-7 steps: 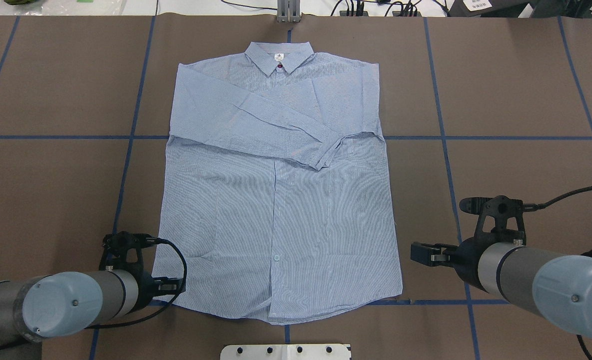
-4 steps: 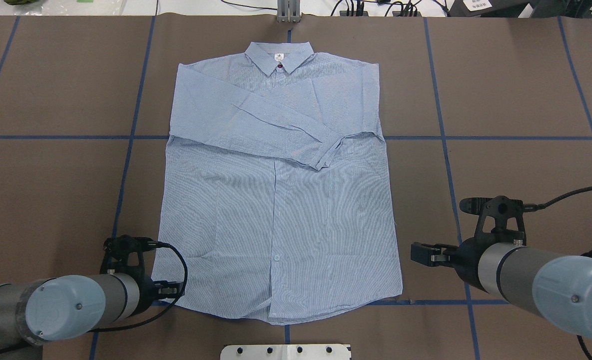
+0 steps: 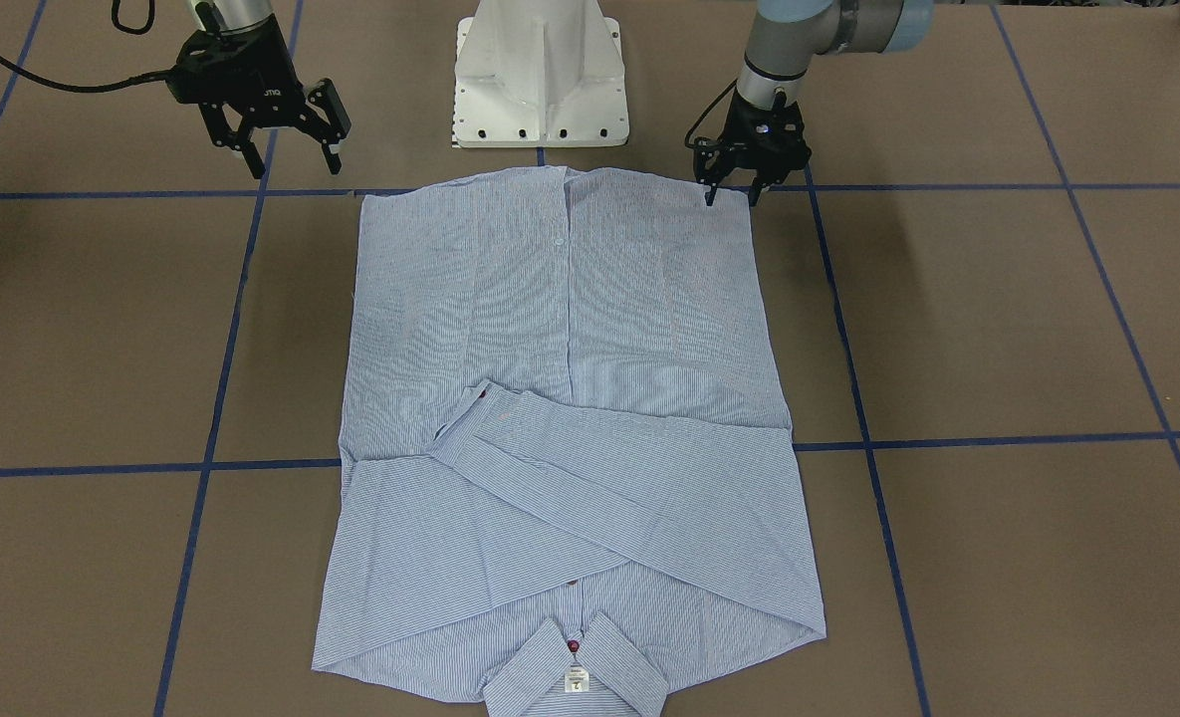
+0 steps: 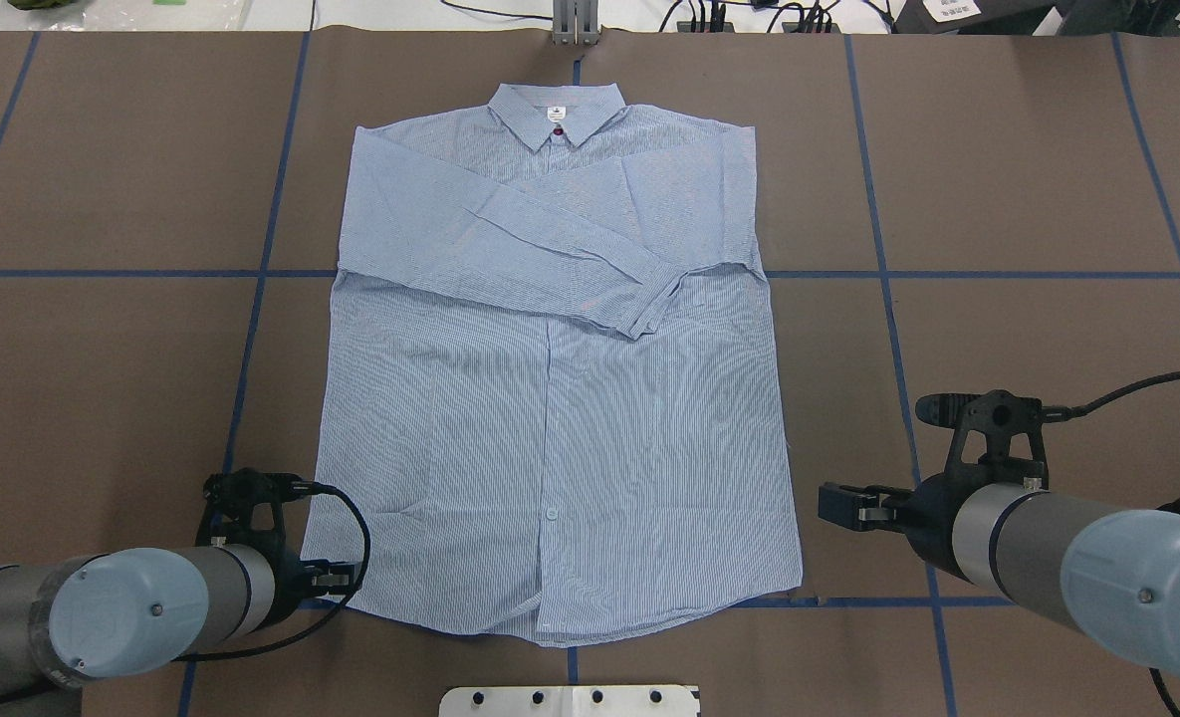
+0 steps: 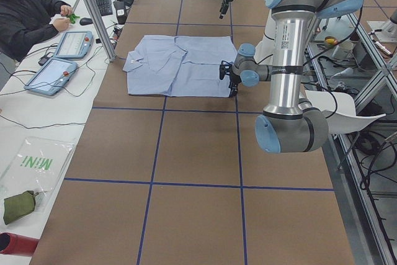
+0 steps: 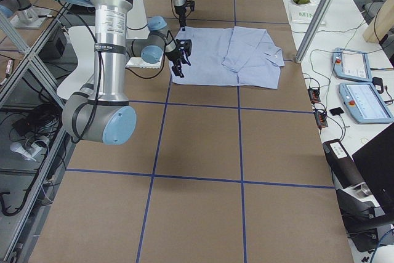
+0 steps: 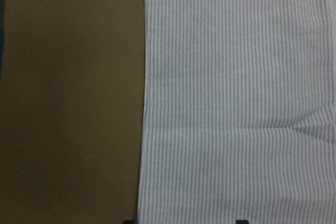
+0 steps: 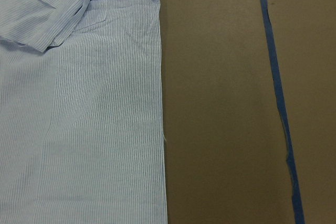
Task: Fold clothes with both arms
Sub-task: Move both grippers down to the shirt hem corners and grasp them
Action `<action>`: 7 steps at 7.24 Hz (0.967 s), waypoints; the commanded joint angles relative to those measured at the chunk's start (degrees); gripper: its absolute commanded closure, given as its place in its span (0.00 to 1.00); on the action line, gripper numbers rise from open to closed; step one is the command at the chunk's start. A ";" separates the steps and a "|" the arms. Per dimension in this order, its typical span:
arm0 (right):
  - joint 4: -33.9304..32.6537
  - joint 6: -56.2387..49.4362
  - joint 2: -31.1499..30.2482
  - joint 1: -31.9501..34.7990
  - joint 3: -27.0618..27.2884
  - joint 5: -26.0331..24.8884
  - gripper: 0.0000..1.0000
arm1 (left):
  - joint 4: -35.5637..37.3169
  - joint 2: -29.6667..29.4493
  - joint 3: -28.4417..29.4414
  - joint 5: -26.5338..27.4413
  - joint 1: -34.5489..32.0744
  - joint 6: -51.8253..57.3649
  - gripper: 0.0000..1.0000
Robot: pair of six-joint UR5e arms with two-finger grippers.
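Note:
The light blue striped shirt [image 4: 550,398] lies flat on the brown table, collar [image 4: 557,112] at the far side and both sleeves folded across the chest. My left gripper [image 4: 336,576] is open and low at the hem's left corner. In the front view [image 3: 731,194] its fingers stand on either side of that corner. The left wrist view shows the shirt's side edge [image 7: 144,129] between two fingertips. My right gripper [image 3: 286,149] is open and empty, above the table just outside the hem's right corner [image 4: 799,583]. The right wrist view shows the shirt's right edge [image 8: 160,129].
The white pedestal base [image 3: 540,70] stands just behind the hem. Blue tape lines [image 4: 251,329] cross the brown table cover. A metal post [image 4: 575,25] stands beyond the collar. An operator [image 5: 28,13] sits with tablets at the far table edge.
My left arm has barely moved, with its gripper still low at the hem's left corner. The right arm and the shirt have not moved.

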 commanded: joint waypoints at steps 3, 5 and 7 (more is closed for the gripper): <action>0.00 0.00 0.00 -0.18 0.00 0.00 0.00 | 0.09 0.10 0.00 0.00 0.00 -0.07 0.90; 0.00 0.00 0.00 -0.44 0.00 0.00 0.00 | 0.00 2.02 -1.22 0.00 -0.09 0.01 1.00; 0.08 0.52 -0.09 -1.40 -0.26 -0.09 0.00 | 0.09 4.66 -4.82 0.00 0.00 0.28 1.00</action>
